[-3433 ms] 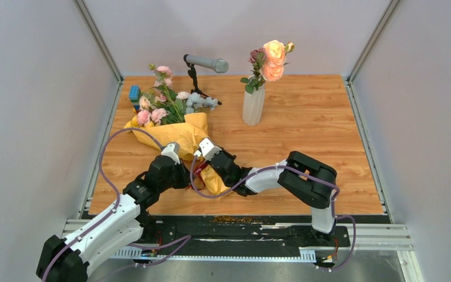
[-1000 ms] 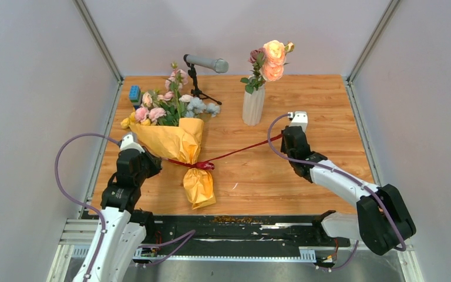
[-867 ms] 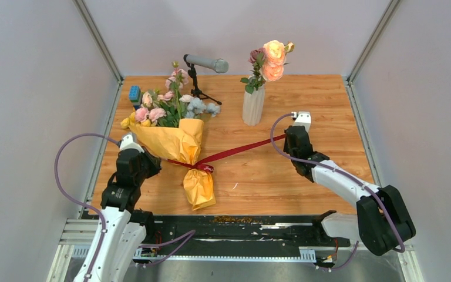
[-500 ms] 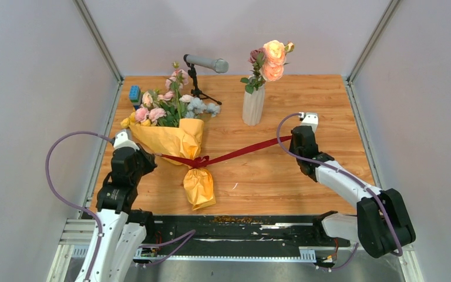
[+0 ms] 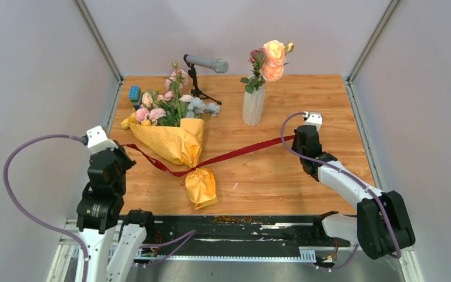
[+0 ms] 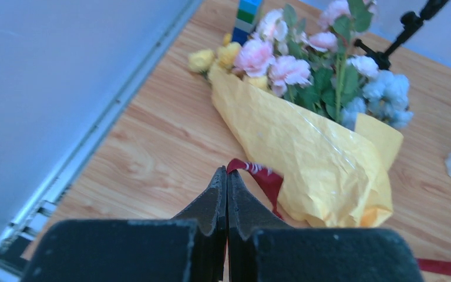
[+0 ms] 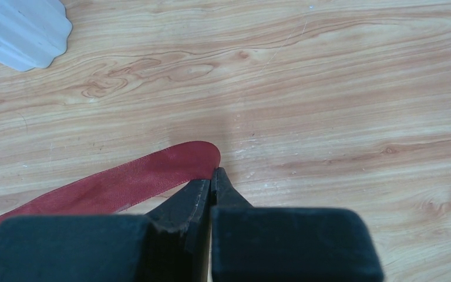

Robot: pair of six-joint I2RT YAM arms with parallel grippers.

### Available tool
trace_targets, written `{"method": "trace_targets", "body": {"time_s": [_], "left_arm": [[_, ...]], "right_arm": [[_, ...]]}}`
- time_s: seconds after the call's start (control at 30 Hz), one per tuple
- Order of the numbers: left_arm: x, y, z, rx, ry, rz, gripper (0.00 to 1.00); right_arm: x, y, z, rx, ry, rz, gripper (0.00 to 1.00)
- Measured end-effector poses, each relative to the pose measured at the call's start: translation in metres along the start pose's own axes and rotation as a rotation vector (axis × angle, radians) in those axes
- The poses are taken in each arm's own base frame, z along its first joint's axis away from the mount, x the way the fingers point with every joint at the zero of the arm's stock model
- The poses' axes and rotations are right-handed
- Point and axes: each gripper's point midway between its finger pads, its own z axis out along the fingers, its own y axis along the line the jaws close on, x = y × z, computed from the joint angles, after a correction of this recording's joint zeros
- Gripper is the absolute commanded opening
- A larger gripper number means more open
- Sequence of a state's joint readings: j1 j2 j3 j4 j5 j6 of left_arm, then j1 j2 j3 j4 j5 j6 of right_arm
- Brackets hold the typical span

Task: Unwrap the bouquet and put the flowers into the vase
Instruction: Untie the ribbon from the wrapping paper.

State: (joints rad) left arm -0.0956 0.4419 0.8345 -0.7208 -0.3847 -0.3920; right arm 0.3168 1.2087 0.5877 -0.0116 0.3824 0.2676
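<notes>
1. The bouquet of mixed artificial flowers in crinkled orange-yellow paper [image 5: 179, 144] lies toward the left edge of the wooden worktop [image 5: 258, 188], between the 2 grippers, with its blooms toward the far-left corner.
2. The left gripper [image 6: 227, 176] and right gripper [image 7: 213, 175] each pinch 1 end of the dark red ribbon [image 5: 235, 155], which crosses the bundle's neck.
3. A moment earlier the ribbon was knotted. Now it is undone, and the left gripper has drawn back to the left edge.
4. The tall white ribbed vase [image 5: 253, 106] near the far edge holds peach and pink roses [image 5: 273, 59].
</notes>
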Motion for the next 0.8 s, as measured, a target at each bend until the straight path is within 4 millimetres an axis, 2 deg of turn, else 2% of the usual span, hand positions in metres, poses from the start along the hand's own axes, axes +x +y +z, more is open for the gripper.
{"method": "trace_targets", "body": {"time_s": [0.13,0.23,0.33,0.4,0.43,0.47,0.5,0.57,0.6,0.63,0.7,0.73,0.8], "left_arm": [[-0.028,0.021,-0.014,-0.091,-0.081,0.064,0.00],[-0.039,0.038,-0.023,-0.171,-0.120,0.102,0.00],[-0.041,0.062,-0.033,-0.288,-0.138,0.134,0.00],[-0.040,0.070,-0.037,-0.327,-0.145,0.138,0.00],[-0.039,0.075,-0.038,-0.347,-0.153,0.137,0.04],[-0.037,0.079,-0.041,-0.365,-0.160,0.135,0.15],[-0.035,0.083,-0.043,-0.379,-0.167,0.134,0.31],[-0.033,0.089,-0.046,-0.396,-0.176,0.143,0.65],[-0.032,0.090,-0.047,-0.399,-0.180,0.143,0.75],[-0.033,0.090,-0.048,-0.398,-0.183,0.147,0.82],[-0.033,0.089,-0.047,-0.386,-0.180,0.159,0.90],[-0.032,0.086,-0.046,-0.373,-0.173,0.164,0.92],[-0.031,0.080,-0.044,-0.337,-0.150,0.180,0.95]], "right_arm": [[0.003,-0.001,0.000,-0.001,0.013,-0.002,0.00],[0.005,-0.003,-0.001,0.004,0.024,-0.003,0.00],[0.010,-0.006,-0.001,0.017,0.041,-0.001,0.00],[0.012,-0.009,-0.002,0.033,0.050,0.003,0.00],[0.012,-0.010,-0.002,0.039,0.051,0.003,0.00],[0.012,-0.012,-0.002,0.047,0.051,0.004,0.00],[0.012,-0.013,-0.002,0.054,0.053,0.004,0.01],[0.012,-0.015,-0.002,0.066,0.058,0.002,0.14],[0.011,-0.016,-0.003,0.072,0.060,0.003,0.24],[0.010,-0.018,-0.003,0.079,0.063,0.003,0.35],[0.007,-0.019,-0.003,0.087,0.060,0.008,0.55],[0.006,-0.019,-0.004,0.091,0.060,0.009,0.62],[0.004,-0.020,-0.005,0.090,0.061,0.011,0.70]]}}
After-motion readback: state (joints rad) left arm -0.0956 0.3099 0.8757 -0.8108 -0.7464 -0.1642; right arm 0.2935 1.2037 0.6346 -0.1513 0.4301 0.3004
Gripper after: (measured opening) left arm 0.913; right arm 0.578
